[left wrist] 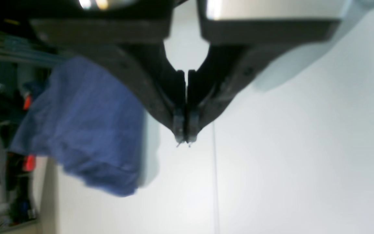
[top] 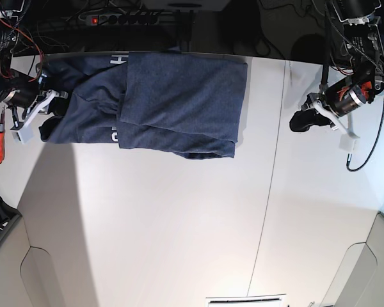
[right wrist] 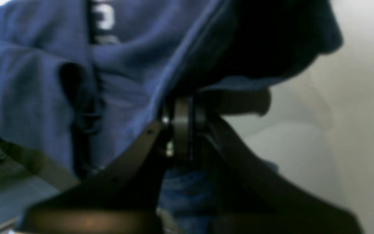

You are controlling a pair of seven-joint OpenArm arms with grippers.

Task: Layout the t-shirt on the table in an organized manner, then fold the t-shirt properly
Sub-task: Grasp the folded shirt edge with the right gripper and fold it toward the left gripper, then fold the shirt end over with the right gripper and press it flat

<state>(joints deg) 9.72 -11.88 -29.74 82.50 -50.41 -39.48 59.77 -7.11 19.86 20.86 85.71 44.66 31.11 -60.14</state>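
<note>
One shirt (top: 179,102) lies crumpled, long axis nine-to-three on the table (top: 179,217); right gripper (right wrist: 182,126) pinches its nine-o'clock edge, left gripper (left wrist: 185,130) closed, empty.

Both wrist views are blurry. Right by the right gripper (right wrist: 182,130), the t-shirt (right wrist: 125,71) runs off the top and left edges, so only bits of its white letters show. The cloth drapes over the tips of this gripper, and you cannot see how much of it sits between the jaws. A dark fold above the gripper hides what is under it. Beside the left gripper (left wrist: 185,138), the t-shirt (left wrist: 83,126) is fuzzy and the gripper's body covers its top. The stuff past the cloth, at the left edge, is too blurry to name.
</note>
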